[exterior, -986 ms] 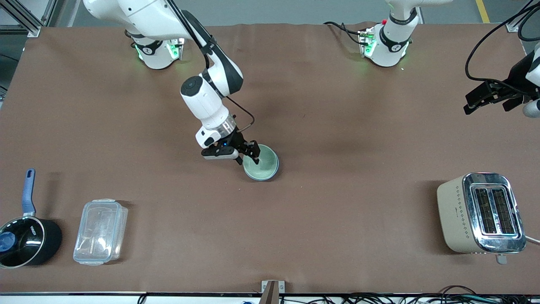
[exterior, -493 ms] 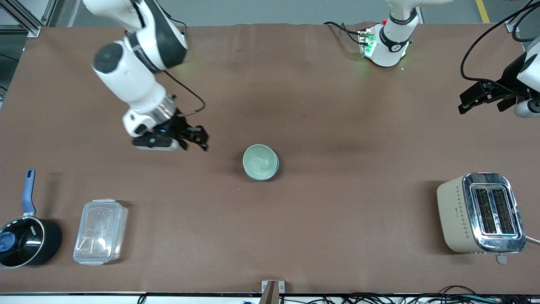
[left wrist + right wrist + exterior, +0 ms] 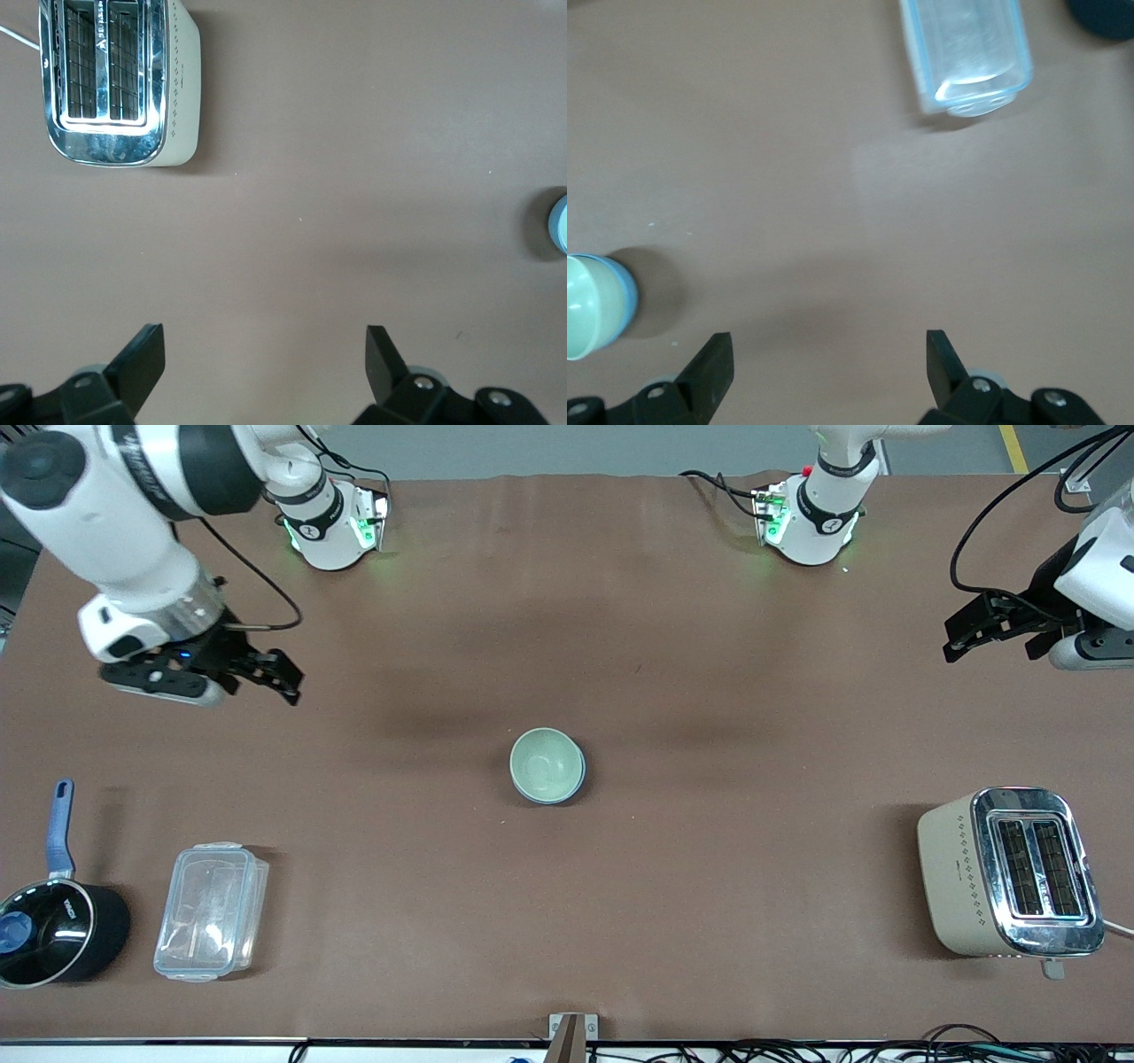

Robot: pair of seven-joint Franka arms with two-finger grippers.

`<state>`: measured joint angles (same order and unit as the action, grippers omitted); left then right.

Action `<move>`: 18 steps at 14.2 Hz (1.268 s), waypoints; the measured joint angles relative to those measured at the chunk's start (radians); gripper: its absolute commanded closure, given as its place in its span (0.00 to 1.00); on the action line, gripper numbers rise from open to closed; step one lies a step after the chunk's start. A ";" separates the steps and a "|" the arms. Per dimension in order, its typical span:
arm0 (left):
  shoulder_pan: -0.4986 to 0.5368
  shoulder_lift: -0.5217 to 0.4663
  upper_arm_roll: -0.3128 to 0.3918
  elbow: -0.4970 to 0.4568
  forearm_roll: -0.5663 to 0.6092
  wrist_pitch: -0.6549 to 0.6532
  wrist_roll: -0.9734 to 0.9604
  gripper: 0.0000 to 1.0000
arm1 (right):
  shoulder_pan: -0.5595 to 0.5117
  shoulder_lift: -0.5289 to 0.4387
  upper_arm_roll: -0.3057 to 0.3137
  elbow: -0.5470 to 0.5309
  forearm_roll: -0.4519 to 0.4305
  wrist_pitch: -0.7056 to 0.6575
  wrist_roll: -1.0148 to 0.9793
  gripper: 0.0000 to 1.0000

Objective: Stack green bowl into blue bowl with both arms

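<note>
The green bowl (image 3: pixel 545 763) sits nested inside the blue bowl (image 3: pixel 580 781) in the middle of the table; only a thin blue rim shows around it. In the right wrist view the green bowl (image 3: pixel 586 305) and the blue rim (image 3: pixel 628 299) show at the edge. My right gripper (image 3: pixel 264 677) is open and empty, up over bare table toward the right arm's end, well clear of the bowls; its wrist view (image 3: pixel 828 356) shows spread jaws. My left gripper (image 3: pixel 988 642) is open and empty, up near the left arm's end of the table (image 3: pixel 263 351).
A beige toaster (image 3: pixel 1010 872) stands near the front camera at the left arm's end, also in the left wrist view (image 3: pixel 120 84). A clear plastic container (image 3: pixel 211 911) and a black saucepan with blue handle (image 3: pixel 53 921) stand at the right arm's end.
My right gripper let go at the bowls' rim, rose and swung away toward the right arm's end. The bowls stayed put. My left gripper drifted slightly.
</note>
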<state>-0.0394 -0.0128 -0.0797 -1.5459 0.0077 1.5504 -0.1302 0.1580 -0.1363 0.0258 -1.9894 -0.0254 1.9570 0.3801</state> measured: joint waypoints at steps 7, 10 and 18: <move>0.000 -0.003 -0.013 0.000 0.013 0.000 0.000 0.00 | -0.244 0.002 -0.002 0.202 -0.001 -0.111 -0.309 0.00; 0.003 -0.005 -0.013 0.000 0.013 0.000 0.008 0.00 | -0.277 0.031 -0.002 0.308 -0.001 -0.201 -0.393 0.00; 0.013 -0.005 -0.008 0.007 0.013 0.001 0.030 0.00 | -0.229 0.185 0.026 0.587 -0.018 -0.463 -0.394 0.00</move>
<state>-0.0261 -0.0179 -0.0881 -1.5386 0.0211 1.5509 -0.1000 -0.0709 0.0482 0.0518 -1.4020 -0.0433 1.4942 -0.0136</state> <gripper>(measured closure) 0.000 0.000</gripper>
